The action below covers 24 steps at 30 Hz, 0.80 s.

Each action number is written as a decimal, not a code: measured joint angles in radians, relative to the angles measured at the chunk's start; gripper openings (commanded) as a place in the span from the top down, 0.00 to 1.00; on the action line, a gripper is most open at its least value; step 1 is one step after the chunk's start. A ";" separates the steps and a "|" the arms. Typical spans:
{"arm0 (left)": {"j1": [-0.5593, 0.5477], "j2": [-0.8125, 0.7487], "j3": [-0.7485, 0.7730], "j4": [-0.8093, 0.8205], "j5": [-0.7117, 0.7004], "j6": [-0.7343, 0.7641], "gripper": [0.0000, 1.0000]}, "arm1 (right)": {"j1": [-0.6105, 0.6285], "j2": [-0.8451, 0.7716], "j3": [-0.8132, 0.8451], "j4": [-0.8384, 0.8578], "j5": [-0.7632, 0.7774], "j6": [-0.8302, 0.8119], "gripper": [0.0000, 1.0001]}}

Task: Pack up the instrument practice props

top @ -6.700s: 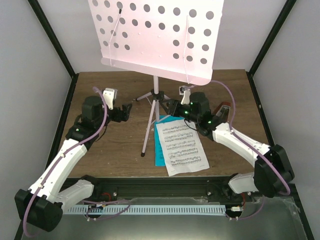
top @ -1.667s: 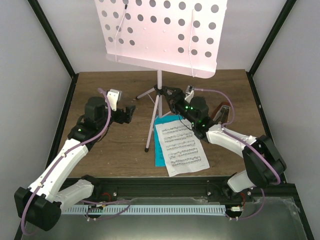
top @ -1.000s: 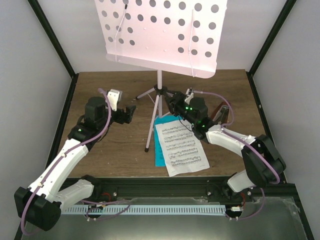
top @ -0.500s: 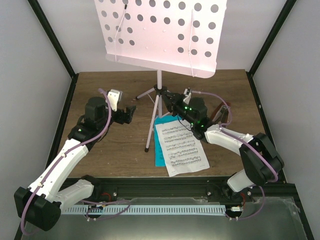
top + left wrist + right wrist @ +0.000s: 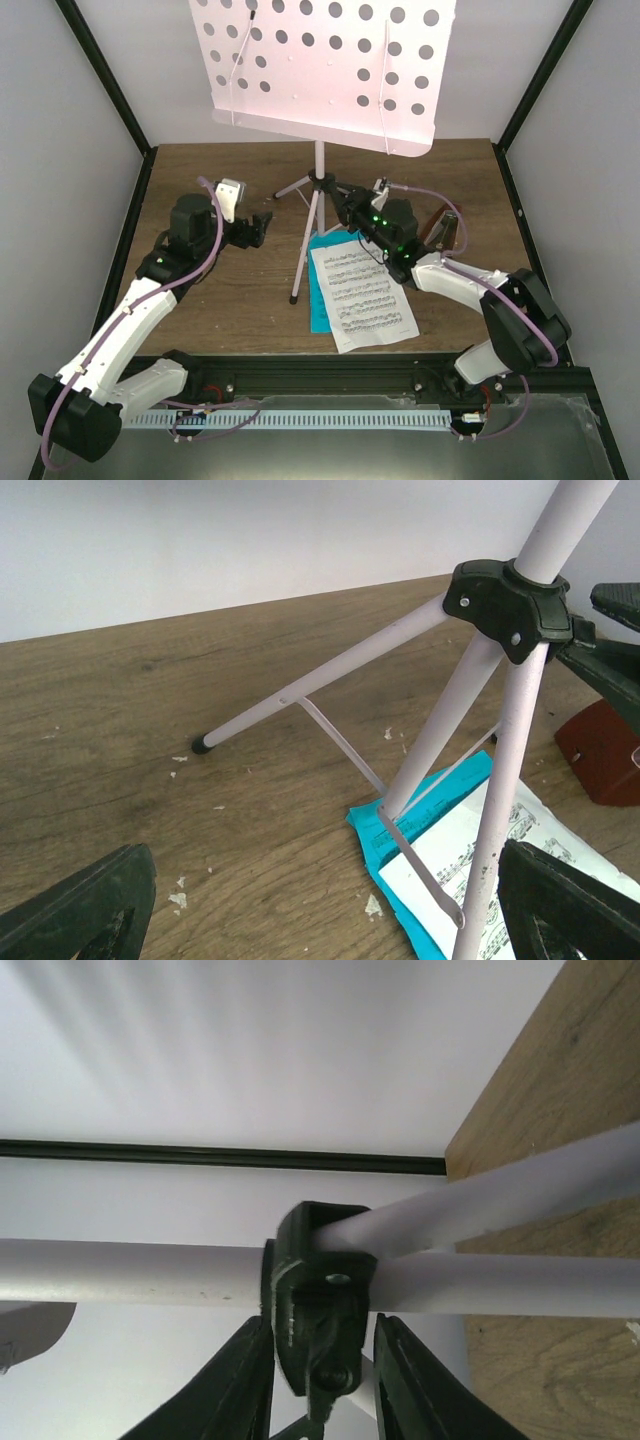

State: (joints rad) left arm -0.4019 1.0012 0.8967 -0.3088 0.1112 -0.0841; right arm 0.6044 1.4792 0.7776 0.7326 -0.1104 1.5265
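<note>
The music stand (image 5: 325, 80) stood upright at mid-table, one leg over the music sheets (image 5: 365, 300). The right gripper (image 5: 322, 1350) pinched its black tripod collar (image 5: 318, 1280), probably to steady or fold it. The left gripper (image 5: 262, 222) hung wide open just left.

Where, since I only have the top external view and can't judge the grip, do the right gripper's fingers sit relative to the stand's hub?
Observer: Right wrist view: the right gripper straddles the black hub of the music stand, one finger each side. Whether they press it, I cannot tell.
Operator: Is the left gripper holding anything?
Observer: No. Left wrist view: the left gripper is open, the stand's legs ahead of it, untouched.
Operator: What lies under the legs?
Observer: A thin leg brace crosses above the cyan sheet and the white sheet.
</note>
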 measured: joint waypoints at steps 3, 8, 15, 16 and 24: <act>-0.003 0.000 0.000 0.000 0.003 0.001 0.05 | 0.000 -0.013 0.000 -0.006 0.013 -0.027 0.83; -0.005 -0.004 0.000 0.000 0.004 0.004 0.06 | 0.000 -0.016 0.000 -0.019 0.013 -0.069 0.99; -0.005 -0.005 0.000 0.000 0.003 0.007 0.05 | -0.001 -0.006 0.000 0.005 -0.017 -0.122 0.99; -0.005 -0.005 0.000 0.000 0.003 0.007 0.05 | -0.001 -0.003 0.000 0.012 -0.020 -0.144 0.99; -0.008 -0.005 0.000 0.000 0.003 0.008 0.05 | -0.007 -0.002 0.005 0.012 -0.074 -0.491 0.99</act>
State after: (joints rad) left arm -0.4103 0.9962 0.8970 -0.3088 0.1143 -0.0765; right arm 0.5972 1.4776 0.7830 0.7448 -0.1848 1.0359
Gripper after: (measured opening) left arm 0.944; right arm 0.077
